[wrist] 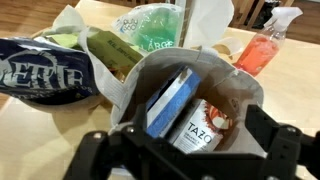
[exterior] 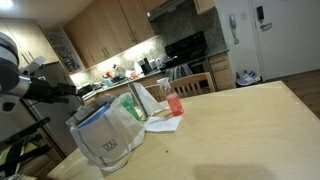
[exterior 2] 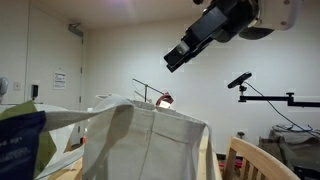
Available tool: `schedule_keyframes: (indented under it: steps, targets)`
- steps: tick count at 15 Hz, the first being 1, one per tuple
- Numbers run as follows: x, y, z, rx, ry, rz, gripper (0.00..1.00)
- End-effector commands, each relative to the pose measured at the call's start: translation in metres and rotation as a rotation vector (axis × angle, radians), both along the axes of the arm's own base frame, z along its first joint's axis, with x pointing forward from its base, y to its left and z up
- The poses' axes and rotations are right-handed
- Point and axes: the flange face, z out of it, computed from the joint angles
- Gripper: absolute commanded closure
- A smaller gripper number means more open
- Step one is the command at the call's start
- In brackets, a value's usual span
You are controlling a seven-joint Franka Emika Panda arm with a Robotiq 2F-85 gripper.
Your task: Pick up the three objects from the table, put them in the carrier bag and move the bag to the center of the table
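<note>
My gripper (wrist: 185, 150) hangs with its fingers spread wide and holding nothing, above the whitish cloth tote bag (wrist: 236, 84) standing open on the pale tan wooden table (exterior: 240, 120). Inside the bag, the light-blue flat carton (wrist: 170, 100) touches the red-and-white packet (wrist: 206, 126). A pink-red spray bottle (wrist: 262, 48) stands nearby.

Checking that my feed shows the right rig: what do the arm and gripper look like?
The arm has rounded white casings with black sections at the joints. The gripper is mostly black, blocky and angular. No markings or cables can be made out.
</note>
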Motion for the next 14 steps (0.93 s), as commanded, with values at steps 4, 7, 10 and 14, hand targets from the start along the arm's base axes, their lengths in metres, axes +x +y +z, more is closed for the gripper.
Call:
schedule_keyframes:
  steps: [4, 7, 10, 14]
  targets:
    - [-0.008, -0.033, 0.000, 0.056, 0.041, -0.103, 0.00]
    - [-0.004, -0.049, -0.006, 0.095, 0.079, -0.166, 0.00]
    - [0.004, -0.071, -0.012, 0.137, 0.114, -0.239, 0.00]
    - [0.021, -0.102, -0.029, 0.138, 0.133, -0.344, 0.00]
